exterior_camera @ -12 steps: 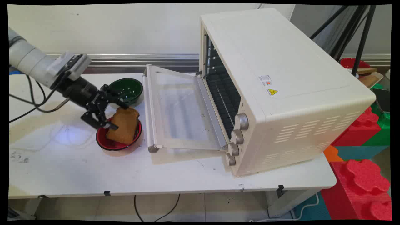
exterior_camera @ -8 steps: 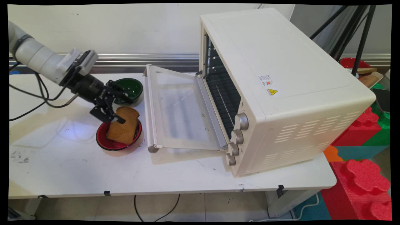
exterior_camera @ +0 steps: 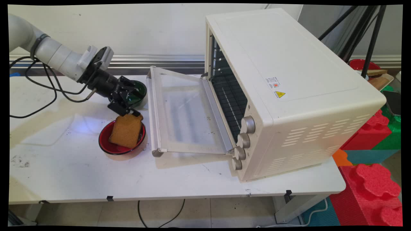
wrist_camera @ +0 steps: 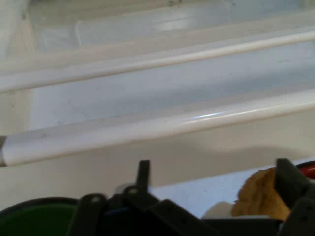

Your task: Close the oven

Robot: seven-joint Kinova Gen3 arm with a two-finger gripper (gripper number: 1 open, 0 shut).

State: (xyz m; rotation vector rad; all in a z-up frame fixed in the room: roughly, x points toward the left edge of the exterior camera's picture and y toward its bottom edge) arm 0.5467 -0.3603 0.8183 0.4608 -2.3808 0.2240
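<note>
Gripper [exterior_camera: 132,107] lifted off toast [exterior_camera: 126,130] (red bowl [exterior_camera: 107,150]).

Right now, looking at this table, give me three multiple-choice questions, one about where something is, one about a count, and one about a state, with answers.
1. Where does the toast slice lie?
A. in the red bowl
B. in the green bowl
C. on the oven rack

2. How many knobs does the toaster oven have on its front?
A. two
B. four
C. six

3. What is the state of the oven door?
A. shut
B. folded down open
C. removed

Answers: 1 A, the slice leans inside the red bowl, below the gripper. 2 B, four knobs run in a column. 3 B, the glass door lies lowered over the table.
</note>
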